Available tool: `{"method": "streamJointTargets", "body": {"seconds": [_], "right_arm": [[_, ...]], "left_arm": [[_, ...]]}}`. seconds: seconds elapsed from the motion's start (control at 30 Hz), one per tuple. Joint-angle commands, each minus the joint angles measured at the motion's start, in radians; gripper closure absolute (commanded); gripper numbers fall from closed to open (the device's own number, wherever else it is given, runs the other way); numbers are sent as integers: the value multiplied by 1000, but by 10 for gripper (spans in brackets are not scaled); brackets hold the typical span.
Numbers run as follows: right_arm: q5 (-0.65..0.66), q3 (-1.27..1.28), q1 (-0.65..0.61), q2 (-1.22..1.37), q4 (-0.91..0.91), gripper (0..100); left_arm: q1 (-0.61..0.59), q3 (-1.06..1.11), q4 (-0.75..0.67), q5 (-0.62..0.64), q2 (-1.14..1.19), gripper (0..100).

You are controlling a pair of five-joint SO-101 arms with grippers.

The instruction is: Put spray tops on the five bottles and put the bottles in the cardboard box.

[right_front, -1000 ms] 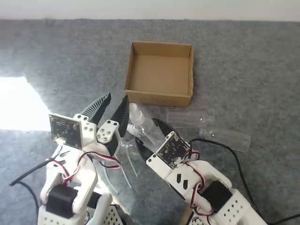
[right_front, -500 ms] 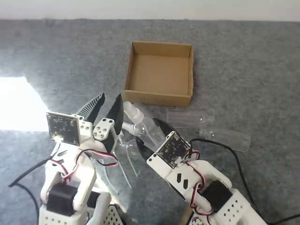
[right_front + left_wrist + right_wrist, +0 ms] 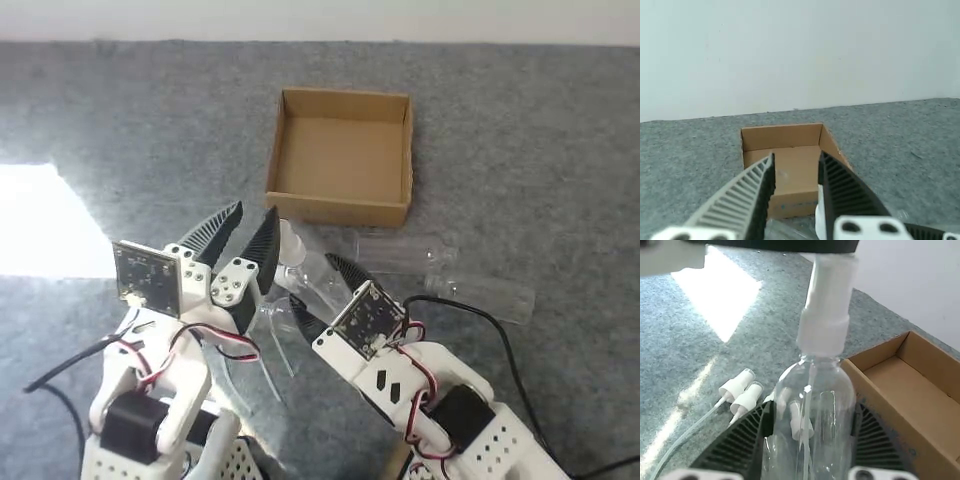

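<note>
Grey felt table (image 3: 520,150) — the right claw (image 3: 315,282) grips a bottle (image 3: 812,405), seemingly steadying it so the open left claw (image 3: 253,210), beside its top (image 3: 826,315), can seat it

The box (image 3: 340,155) sits at 12 o'clock on the table (image 3: 520,150). Just off its 6 o'clock wall is a bottle (image 3: 316,274), between the fingers of the right gripper (image 3: 313,280), with its top (image 3: 287,240) pointing to 11 o'clock. The left gripper (image 3: 251,212) hangs at the bottle's 10 o'clock, just beside the top. Two more bottles lie at 3 o'clock of it: one (image 3: 405,252) near the box, the other (image 3: 480,293) at that one's 4 o'clock. Loose spray tops (image 3: 740,390) lie at the held bottle's 7 o'clock.
</note>
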Motion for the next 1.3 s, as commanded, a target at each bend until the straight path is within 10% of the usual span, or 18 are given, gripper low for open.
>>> {"method": "streamJointTargets", "body": {"seconds": [0.0, 0.67, 1.27], "right_arm": [[25, -25, 19, -33, -4, 855], [25, -17, 19, -33, -7, 855], [25, -21, 15, -33, -101, 855]], "left_arm": [[12, -48, 20, -9, -3, 866], [-279, -162, 20, 80, -3, 865], [-249, 48, -89, 77, -2, 865]]}}
